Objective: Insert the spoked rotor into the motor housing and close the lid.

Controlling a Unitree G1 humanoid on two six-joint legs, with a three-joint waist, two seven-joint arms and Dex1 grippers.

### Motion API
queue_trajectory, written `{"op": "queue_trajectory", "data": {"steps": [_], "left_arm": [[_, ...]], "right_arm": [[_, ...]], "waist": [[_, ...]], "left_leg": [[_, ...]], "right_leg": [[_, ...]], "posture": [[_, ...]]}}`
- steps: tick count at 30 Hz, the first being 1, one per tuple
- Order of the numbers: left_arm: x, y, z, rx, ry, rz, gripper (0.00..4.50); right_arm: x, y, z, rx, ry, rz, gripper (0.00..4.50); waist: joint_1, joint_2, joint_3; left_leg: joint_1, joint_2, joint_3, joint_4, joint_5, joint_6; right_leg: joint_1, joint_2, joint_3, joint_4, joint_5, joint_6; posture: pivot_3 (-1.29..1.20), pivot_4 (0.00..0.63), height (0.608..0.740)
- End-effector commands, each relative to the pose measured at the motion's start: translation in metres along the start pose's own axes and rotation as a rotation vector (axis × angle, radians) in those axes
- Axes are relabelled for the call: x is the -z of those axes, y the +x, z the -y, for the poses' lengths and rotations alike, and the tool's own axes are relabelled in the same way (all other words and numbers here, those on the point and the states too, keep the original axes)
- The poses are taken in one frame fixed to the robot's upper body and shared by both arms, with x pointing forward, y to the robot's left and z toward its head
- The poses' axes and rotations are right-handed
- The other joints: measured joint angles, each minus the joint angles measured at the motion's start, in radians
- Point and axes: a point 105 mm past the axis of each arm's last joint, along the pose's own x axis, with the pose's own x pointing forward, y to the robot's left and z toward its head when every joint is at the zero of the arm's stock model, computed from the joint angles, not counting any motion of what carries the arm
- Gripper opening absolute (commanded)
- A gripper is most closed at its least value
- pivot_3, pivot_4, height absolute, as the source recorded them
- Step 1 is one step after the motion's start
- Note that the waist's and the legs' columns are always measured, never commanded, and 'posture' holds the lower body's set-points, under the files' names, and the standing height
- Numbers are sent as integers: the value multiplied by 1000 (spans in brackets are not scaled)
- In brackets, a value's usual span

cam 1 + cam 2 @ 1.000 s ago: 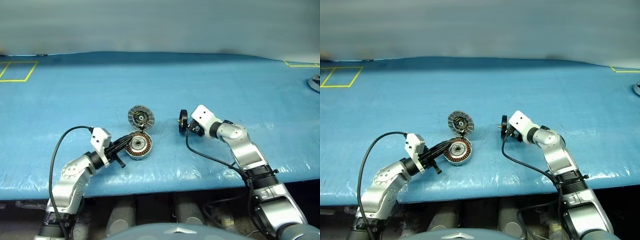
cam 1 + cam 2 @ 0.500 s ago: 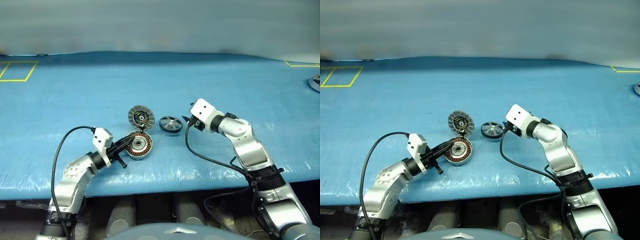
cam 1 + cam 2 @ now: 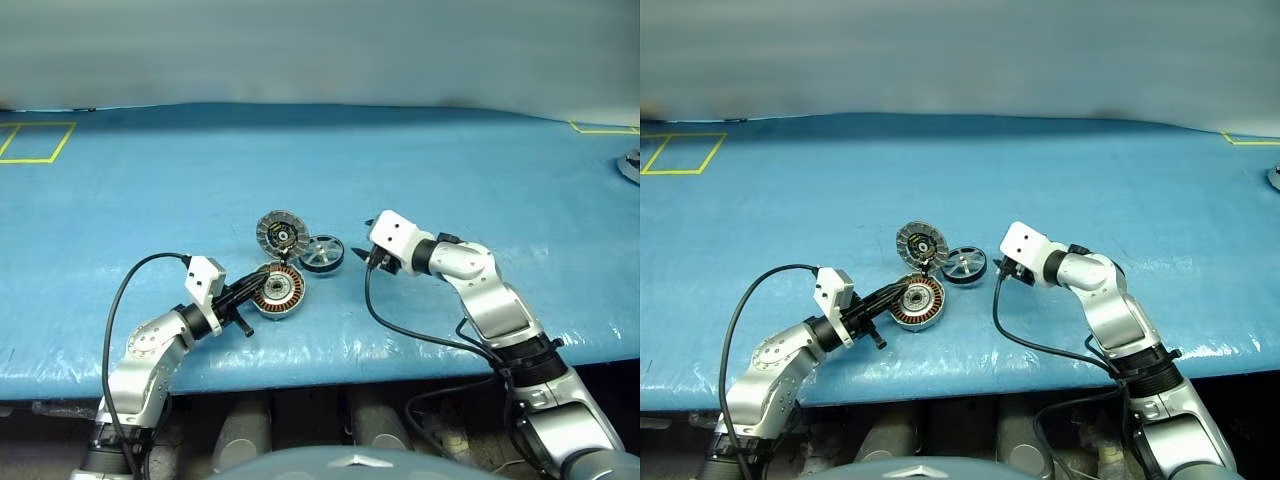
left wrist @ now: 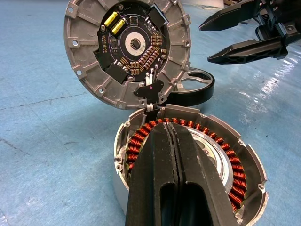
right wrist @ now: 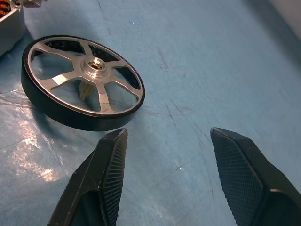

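Silver spoked rotor with dark rim (image 3: 322, 253) lies on blue table (image 3: 450, 180), right of open grey ribbed lid (image 3: 281, 233) and copper-wound round motor housing (image 3: 277, 291). Right gripper (image 5: 167, 181) released, empty beside rotor; left gripper (image 4: 173, 181) clenched, over housing.

Left fingers (image 4: 174, 188) pressed together, right fingers (image 5: 110, 174) spread.

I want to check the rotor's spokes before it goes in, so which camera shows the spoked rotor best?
The right wrist view: the spoked rotor lies close and whole on the blue table, its spokes, hub and dark rim plain. The left wrist view shows a part of it behind the lid. The head views show it small, beside the lid.
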Motion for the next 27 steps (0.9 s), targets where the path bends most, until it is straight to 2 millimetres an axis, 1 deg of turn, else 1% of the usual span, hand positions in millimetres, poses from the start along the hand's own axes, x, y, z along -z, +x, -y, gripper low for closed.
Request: {"op": "queue_trajectory", "data": {"steps": [1, 5, 8, 12, 18, 23, 27], "left_arm": [[-3, -2, -2, -12, 19, 15, 0], [-2, -4, -2, -18, 18, 11, 0], [-3, -6, -2, -25, 17, 11, 0], [-3, -7, -2, -28, 18, 9, 0], [-4, -8, -3, -34, 15, 15, 0], [-2, -7, -2, -32, 14, 11, 0], [-2, -8, -3, -35, 14, 8, 0]], "right_arm": [[-22, -1, -5, -19, -22, 78, 2939], [-31, 0, -12, -24, 2, 109, 2939], [-37, 3, -21, -39, 42, 140, 2939], [-33, 9, -32, -62, 80, 120, 2939], [-31, 10, -52, -117, 126, 115, 2939], [-21, 14, -51, -97, 158, 80, 2939], [-23, 13, -50, -96, 242, 108, 2939]], "waist": [[0, 0, 0], [1, 0, 0], [1, 0, 0], [1, 0, 0], [0, 0, 0], [0, 0, 0], [0, 0, 0]], "left_leg": [[0, 0, 0, 0, 0, 0], [0, 0, 0, 0, 0, 0], [0, 0, 0, 0, 0, 0], [0, 0, 0, 0, 0, 0], [0, 0, -1, 0, 0, 0], [0, 0, -1, 0, 0, 0], [0, 0, -1, 0, 0, 0]], "right_leg": [[0, 0, 0, 0, 0, 0], [0, 0, 0, 0, 0, 0], [0, 0, 0, 0, 0, 0], [0, 0, 0, 0, 0, 0], [0, 0, 0, 0, 0, 0], [0, 0, 0, 0, 0, 0], [0, 0, 0, 0, 0, 0]], "posture": [[0, 150, 740], [0, 150, 740], [0, 150, 740], [0, 150, 740], [0, 150, 740], [0, 150, 740], [0, 150, 740]]}}
